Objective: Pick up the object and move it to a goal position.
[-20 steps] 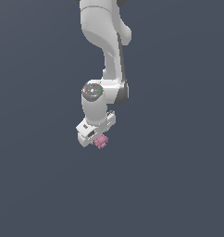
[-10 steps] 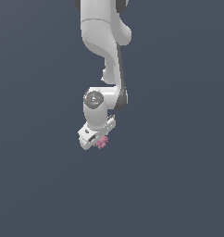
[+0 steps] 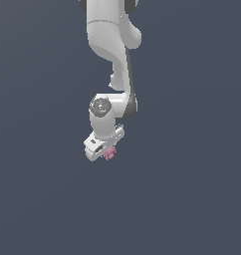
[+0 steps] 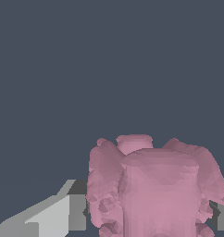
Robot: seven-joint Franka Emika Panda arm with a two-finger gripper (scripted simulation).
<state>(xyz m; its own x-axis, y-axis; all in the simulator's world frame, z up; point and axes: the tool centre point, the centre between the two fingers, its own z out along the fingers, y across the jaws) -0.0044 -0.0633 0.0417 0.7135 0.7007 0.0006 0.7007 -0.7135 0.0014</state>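
Note:
The object [image 3: 110, 154] is a tiny pink bumpy lump with small knobs. It sits right under the white gripper [image 3: 106, 152] at the end of the arm, near the middle of the exterior view. In the wrist view the object [image 4: 153, 185] fills the space between the two grey fingers [image 4: 58, 215], which press against its sides. The gripper is shut on the object. Most of the fingers are hidden behind the hand in the exterior view.
The white arm [image 3: 112, 60] comes down from the top of the exterior view. Around it is a plain dark blue-grey background with no other objects or edges visible.
The gripper has moved slightly down over the pink object. The wrist has not visibly turned. The grip on the object is new.

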